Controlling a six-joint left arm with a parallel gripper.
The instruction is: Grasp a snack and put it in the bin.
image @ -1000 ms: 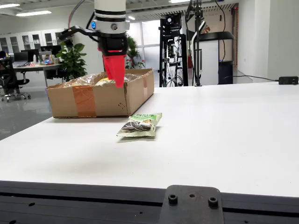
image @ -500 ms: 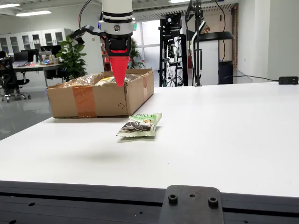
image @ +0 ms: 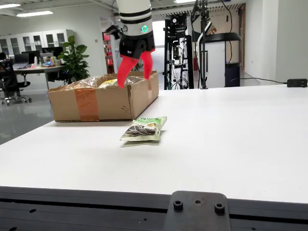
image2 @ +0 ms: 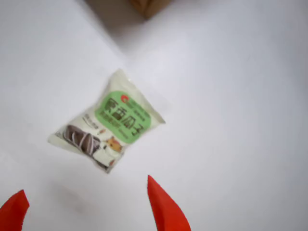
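Note:
A green and white snack packet (image: pixel 144 128) printed with sunflower seeds lies flat on the white table (image: pixel 231 139), in front of the cardboard bin (image: pixel 103 98). My gripper (image: pixel 135 76) hangs in the air above the bin's right end, red fingers (image: pixel 123 72) spread open with nothing between them. In the view riding on the gripper, the snack packet (image2: pixel 108 127) lies below on the table, and the two red fingertips (image2: pixel 163 207) show at the bottom edge, well apart. A corner of the bin (image2: pixel 149 6) shows at the top.
The bin holds shiny wrapped snacks (image: pixel 91 82). Behind the table stand a black equipment rack (image: pixel 180 48), a potted plant (image: pixel 74 60) and office desks. A black mount plate (image: pixel 195 211) sits at the table's near edge. A black box (image: pixel 297 83) lies far right.
The gripper has moved to the right from over the bin and turned, and its red fingers, shut together before, now stand apart. The snack packet has not moved.

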